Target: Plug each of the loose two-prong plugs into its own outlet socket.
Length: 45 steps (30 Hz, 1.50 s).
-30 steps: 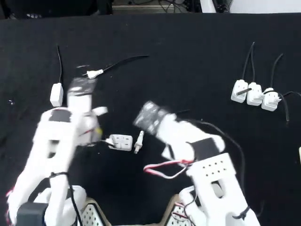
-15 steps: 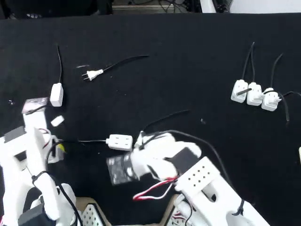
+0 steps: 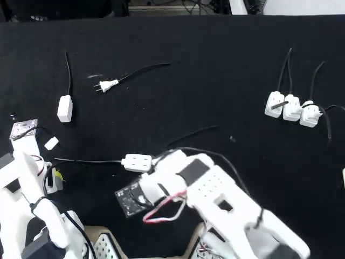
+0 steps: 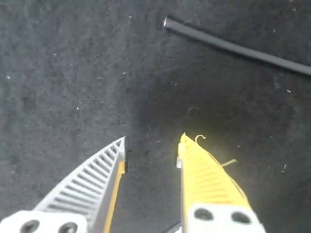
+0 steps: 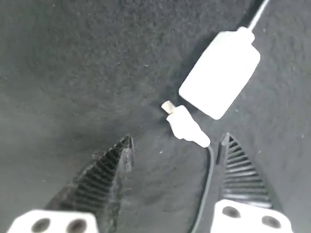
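Surface: black cloth tabletop (image 3: 215,70), with cords trailing over it.
Landmark: white outlet socket (image 3: 137,162) near the front edge; its cord runs off towards the left arm. Every place below is given from this socket.
Loose plug: a small white two-prong plug (image 5: 184,125) lies flat just beside the socket, not touching it and not plugged in. It seems to lie along the socket's side rather than facing it.
Right end effector (image 5: 177,141): jaws spread wide and holding nothing. It hangs low over the plug, one finger on either side of the plug and its cord.
Second plug (image 3: 108,84): loose on a black cord, well beyond the socket. A second socket (image 3: 64,108) lies near it.
Three sockets (image 3: 291,108): far off to the right, apparently already filled.
Left end effector (image 4: 152,141): partly open and empty over bare cloth, with a black cord (image 4: 233,46) past its tips.
Risk: closing askew could pinch the cord instead of the plug body. The plug could also be nudged against the light socket, which may slide since nothing holds it down. Because the plug is not lined up, it probably needs turning before insertion.
Arm pose: right arm (image 3: 205,183) leans across from the right, wrist bent down over the socket. Left arm (image 3: 21,172) sits well to the socket's left.
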Each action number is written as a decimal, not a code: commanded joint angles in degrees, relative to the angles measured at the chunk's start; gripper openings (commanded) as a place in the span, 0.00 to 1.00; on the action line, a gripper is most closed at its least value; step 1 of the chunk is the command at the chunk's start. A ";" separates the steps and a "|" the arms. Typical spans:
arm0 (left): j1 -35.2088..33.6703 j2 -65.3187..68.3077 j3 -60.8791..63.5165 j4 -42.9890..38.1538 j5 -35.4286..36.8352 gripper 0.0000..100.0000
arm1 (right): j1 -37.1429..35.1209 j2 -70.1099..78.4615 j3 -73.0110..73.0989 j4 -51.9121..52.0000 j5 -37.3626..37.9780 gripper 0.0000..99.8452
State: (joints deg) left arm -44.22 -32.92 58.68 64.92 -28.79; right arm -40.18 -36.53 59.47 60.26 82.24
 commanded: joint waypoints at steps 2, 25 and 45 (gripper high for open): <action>-0.75 -1.41 1.36 -0.35 -0.97 0.18 | 0.35 8.22 -9.45 -1.23 2.99 0.27; -0.84 -1.41 2.24 0.00 -0.97 0.18 | 4.92 33.10 -17.19 -7.30 -1.32 0.01; 3.21 -1.41 1.45 0.09 -0.62 0.18 | -0.70 16.13 -4.35 -15.74 -39.21 0.06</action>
State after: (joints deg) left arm -41.58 -33.10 61.49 64.92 -29.05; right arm -39.91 -21.32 54.02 49.19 45.85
